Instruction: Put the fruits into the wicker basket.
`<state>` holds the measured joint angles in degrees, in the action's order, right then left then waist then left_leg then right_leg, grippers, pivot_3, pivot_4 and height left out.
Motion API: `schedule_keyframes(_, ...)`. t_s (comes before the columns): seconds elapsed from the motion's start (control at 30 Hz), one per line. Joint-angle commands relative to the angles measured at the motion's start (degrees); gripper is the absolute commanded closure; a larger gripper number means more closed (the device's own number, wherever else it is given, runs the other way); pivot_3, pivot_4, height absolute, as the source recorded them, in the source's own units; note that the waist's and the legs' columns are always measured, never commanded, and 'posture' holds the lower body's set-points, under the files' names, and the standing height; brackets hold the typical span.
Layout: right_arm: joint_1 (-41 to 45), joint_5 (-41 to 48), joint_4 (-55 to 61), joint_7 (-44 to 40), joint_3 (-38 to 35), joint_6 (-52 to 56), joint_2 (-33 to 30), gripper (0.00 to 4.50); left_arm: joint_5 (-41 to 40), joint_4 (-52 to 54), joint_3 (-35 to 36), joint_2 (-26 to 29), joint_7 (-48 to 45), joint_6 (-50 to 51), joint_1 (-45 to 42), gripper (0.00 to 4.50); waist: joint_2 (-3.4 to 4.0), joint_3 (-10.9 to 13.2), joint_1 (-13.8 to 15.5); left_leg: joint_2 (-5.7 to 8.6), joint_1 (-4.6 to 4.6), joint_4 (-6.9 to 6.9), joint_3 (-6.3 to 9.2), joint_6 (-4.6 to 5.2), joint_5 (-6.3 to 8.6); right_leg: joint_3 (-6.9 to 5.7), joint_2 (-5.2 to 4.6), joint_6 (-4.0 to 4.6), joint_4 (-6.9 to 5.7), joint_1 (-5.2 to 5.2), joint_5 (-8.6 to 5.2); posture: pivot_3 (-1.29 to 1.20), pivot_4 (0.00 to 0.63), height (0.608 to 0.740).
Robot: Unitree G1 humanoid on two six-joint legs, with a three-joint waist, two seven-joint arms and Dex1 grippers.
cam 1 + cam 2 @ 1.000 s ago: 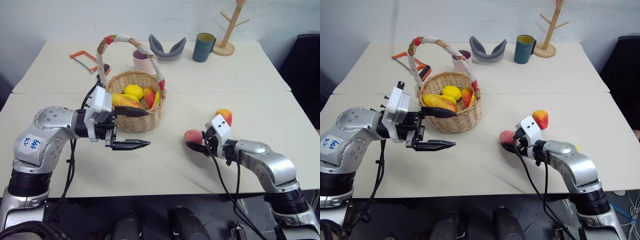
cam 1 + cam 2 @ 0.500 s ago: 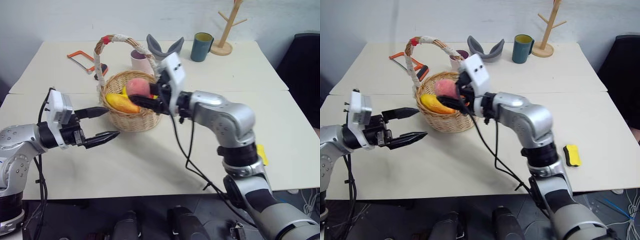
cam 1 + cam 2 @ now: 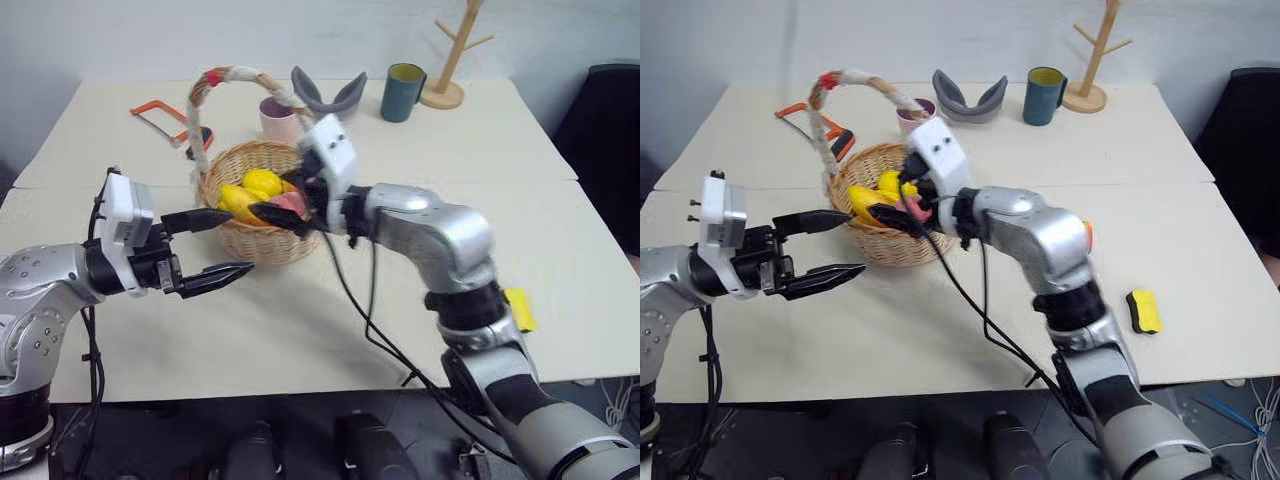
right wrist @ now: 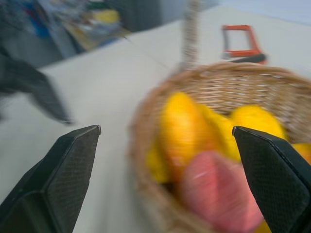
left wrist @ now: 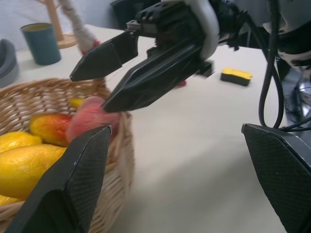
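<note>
The wicker basket [image 3: 262, 243] stands mid-table with its cloth-wrapped handle [image 3: 235, 76] arching over it. Inside lie a yellow lemon [image 3: 262, 182], an orange-yellow mango [image 5: 29, 167] and another red-orange fruit [image 5: 51, 127]. My right gripper [image 3: 275, 195] hovers over the basket's right rim, open. The pink peach [image 5: 90, 124] sits just under its spread fingers, inside the basket and free of them. My left gripper [image 3: 240, 240] is open and empty, level, just left of the basket's front wall. A sliver of a red-orange fruit [image 3: 1087, 230] peeks out behind my right forearm.
Behind the basket are an orange hacksaw [image 3: 160, 112], a pink cup [image 3: 275, 118], a grey curved object [image 3: 328, 92], a teal mug [image 3: 405, 90] and a wooden mug tree [image 3: 450, 60]. A yellow-and-black block [image 3: 518, 305] lies near the table's right front edge.
My right arm lifted the peach off the table, swung it left over the basket and opened; the peach now lies in the basket. My left gripper drew back left from the basket.
</note>
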<state>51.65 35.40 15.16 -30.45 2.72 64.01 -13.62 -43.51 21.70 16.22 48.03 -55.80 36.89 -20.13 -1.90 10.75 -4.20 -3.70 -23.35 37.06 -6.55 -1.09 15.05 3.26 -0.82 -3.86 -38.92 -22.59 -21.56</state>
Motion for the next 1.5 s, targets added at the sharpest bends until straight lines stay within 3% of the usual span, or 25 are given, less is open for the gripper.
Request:
schedule_keyframes(0.03,-2.0,10.5,10.5,-2.8,-10.4,7.4,-7.3,0.02,0.0,-0.3,-3.9,-0.2,-3.2,-1.6,-4.0,0.0,0.0,0.0,0.1,0.02,0.02,0.02,-0.01,0.05,0.03,0.0,-0.02,-0.02,0.07,0.06,0.01,0.0,0.15,0.74)
schedule_keyframes(0.13,-8.4,13.5,15.2,-5.1,-16.8,10.4,-18.5,0.02,1.0,-2.5,-8.1,-1.5,-5.9,-2.9,-8.9,0.0,-0.01,0.0,0.6,0.03,0.07,-0.01,-0.07,0.11,0.06,-0.01,-0.03,-0.03,0.2,0.14,0.02,0.0,0.15,0.74)
schedule_keyframes(0.27,-25.3,12.5,18.0,-7.0,-29.1,11.0,-32.0,0.02,1.9,-4.6,-12.1,-4.1,-8.2,-4.1,-14.6,0.0,0.03,0.0,1.3,-0.02,0.06,-0.09,-0.09,0.07,0.05,0.1,0.14,-0.04,0.39,0.14,0.02,0.0,0.15,0.74)
schedule_keyframes(0.43,-39.5,8.3,16.4,-5.5,-35.5,5.9,-34.4,0.02,3.0,-6.0,-14.0,-5.5,-9.8,-5.2,-17.0,0.0,0.05,0.0,0.2,-0.1,0.15,-0.1,-0.17,-0.04,0.01,0.4,0.37,-0.07,0.39,0.1,0.01,0.0,0.15,0.74)
schedule_keyframes(0.5,-42.3,3.8,13.6,-3.5,-33.7,0.8,-33.7,0.02,3.3,-6.8,-14.7,-6.1,-10.2,-5.4,-17.8,0.0,0.05,0.0,0.1,-0.12,0.17,-0.09,-0.11,-0.11,-0.05,0.39,0.41,-0.07,0.36,0.11,0.01,0.0,0.15,0.74)
schedule_keyframes(0.7,-36.8,-6.3,1.9,1.4,-23.0,-12.5,-28.8,0.02,4.3,-7.8,-15.7,-7.6,-11.1,-6.2,-19.4,0.0,0.06,0.0,-0.8,-0.03,0.28,0.01,-0.22,0.0,-0.18,0.55,0.39,-0.25,0.2,0.15,0.15,0.0,0.15,0.74)
schedule_keyframes(0.93,-25.7,-13.0,-14.6,2.4,-13.8,-19.2,-24.6,0.02,4.2,-7.0,-14.9,-7.9,-10.1,-5.6,-18.8,0.0,0.11,0.1,-0.4,-0.03,0.2,-0.02,-0.23,-0.02,-0.18,0.54,0.36,-0.26,0.26,0.07,0.15,0.0,0.15,0.74)
schedule_keyframes(1.27,-15.6,-17.4,-29.9,3.9,-10.2,-23.7,-18.7,0.02,4.1,-5.7,-14.2,-7.5,-8.4,-5.4,-17.2,0.0,0.14,0.1,-0.5,-0.04,0.2,0.02,-0.23,-0.02,-0.18,0.54,0.35,-0.25,0.18,0.04,0.15,0.0,0.15,0.74)
schedule_keyframes(1.5,-16.9,-15.9,-24.3,-0.2,-9.6,-23.9,-18.6,2.34,3.6,-5.9,-11.9,-6.6,-6.3,-4.2,-15.9,0.0,0.14,0.1,-0.4,-0.03,0.2,0.03,-0.23,-0.02,-0.18,0.53,0.34,-0.25,0.16,0.05,0.15,0.0,0.15,0.74)
